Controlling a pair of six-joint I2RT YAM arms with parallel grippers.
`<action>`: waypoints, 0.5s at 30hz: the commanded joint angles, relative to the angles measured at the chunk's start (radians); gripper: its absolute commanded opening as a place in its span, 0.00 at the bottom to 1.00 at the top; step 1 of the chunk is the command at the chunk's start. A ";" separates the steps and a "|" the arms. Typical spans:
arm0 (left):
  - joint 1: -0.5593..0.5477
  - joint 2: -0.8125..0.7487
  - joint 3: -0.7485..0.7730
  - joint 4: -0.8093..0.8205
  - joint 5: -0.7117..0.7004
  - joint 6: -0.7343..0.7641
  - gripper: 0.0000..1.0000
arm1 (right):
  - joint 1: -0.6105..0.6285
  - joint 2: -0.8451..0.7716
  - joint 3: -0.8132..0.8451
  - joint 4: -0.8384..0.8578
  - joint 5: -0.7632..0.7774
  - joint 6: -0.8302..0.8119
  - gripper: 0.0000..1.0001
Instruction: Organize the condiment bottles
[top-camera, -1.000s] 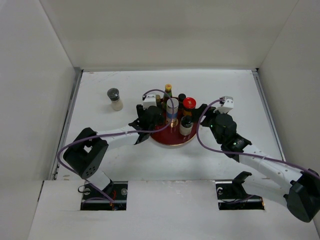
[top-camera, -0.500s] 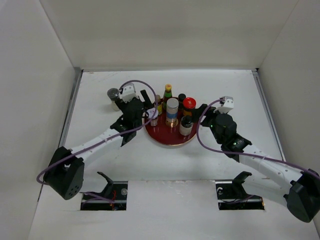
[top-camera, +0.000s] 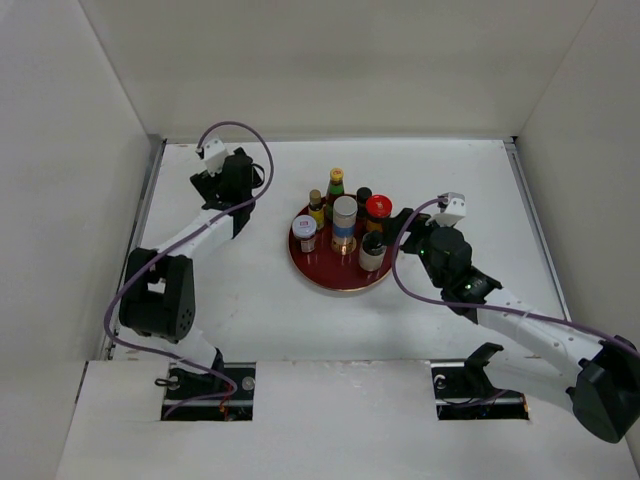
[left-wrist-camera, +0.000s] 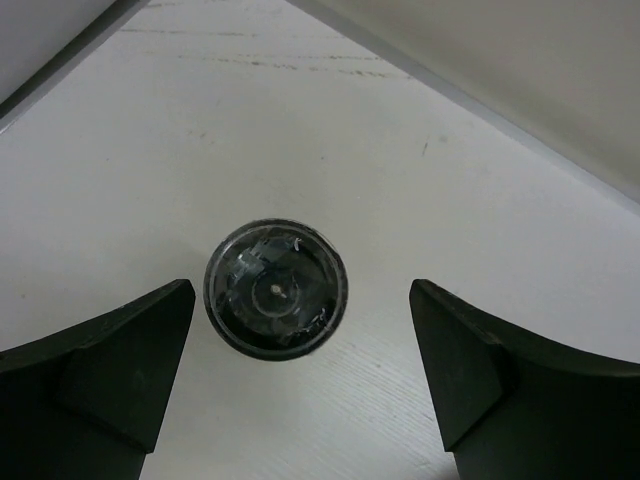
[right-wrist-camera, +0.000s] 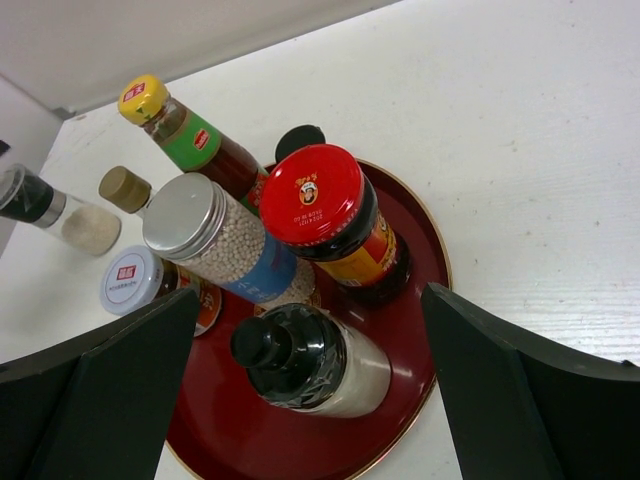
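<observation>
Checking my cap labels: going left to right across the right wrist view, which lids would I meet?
Shaker → tan cap → silver lid → red lid. The rest overlap too much to place.

In the top view the left tool (top-camera: 224, 180) covers the dark-capped glass jar (left-wrist-camera: 275, 288) directly beneath it. Beyond the right tool (right-wrist-camera: 310, 293), the red-lidded brown jar (right-wrist-camera: 320, 200) hides 1 black-capped bottle's (right-wrist-camera: 299, 141) body.
</observation>
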 joint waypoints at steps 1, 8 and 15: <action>0.031 0.042 0.043 -0.024 0.039 -0.010 0.90 | 0.002 -0.008 0.007 0.061 -0.014 0.009 1.00; 0.069 0.124 0.098 -0.008 0.068 -0.003 0.82 | 0.002 0.011 0.015 0.063 -0.035 0.009 1.00; 0.068 0.143 0.108 0.018 0.055 0.008 0.51 | 0.002 0.005 0.013 0.063 -0.040 0.006 1.00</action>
